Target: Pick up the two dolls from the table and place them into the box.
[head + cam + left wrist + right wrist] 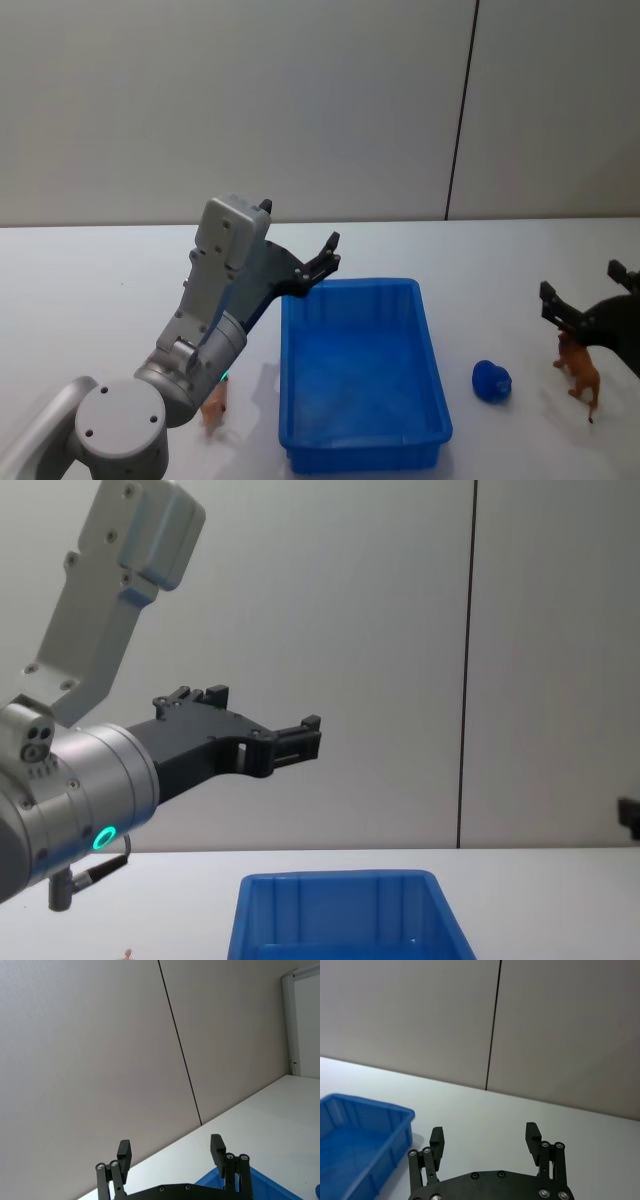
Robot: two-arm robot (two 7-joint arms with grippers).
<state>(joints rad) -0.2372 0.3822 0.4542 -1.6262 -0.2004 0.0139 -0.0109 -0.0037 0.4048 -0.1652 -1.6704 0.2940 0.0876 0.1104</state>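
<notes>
White table (100, 300) with the blue box (365, 455) near its middle, long sides running away from the robot. Left gripper (325, 258) raised in the air by the box's far left corner, pointing forward and to the right; fingers (124, 1152) spread wide, nothing held between them, just wall and tabletop beyond. From the chest, a dark claw well above the box rim. Small orange doll (213, 405) on the table just left of the box's near end, partly hidden behind the left arm. Right gripper (582, 283) out near the table's right side, well apart from the box, jaws also wide open and empty. Brown four-legged doll (580, 372) lying on its side on the table, in the head view just below that gripper; contact between the two impossible to judge. Small round blue thing (491, 381) lying on the table between box and brown doll, nearer the box. Both dolls outside the box, one to each side of it.
</notes>
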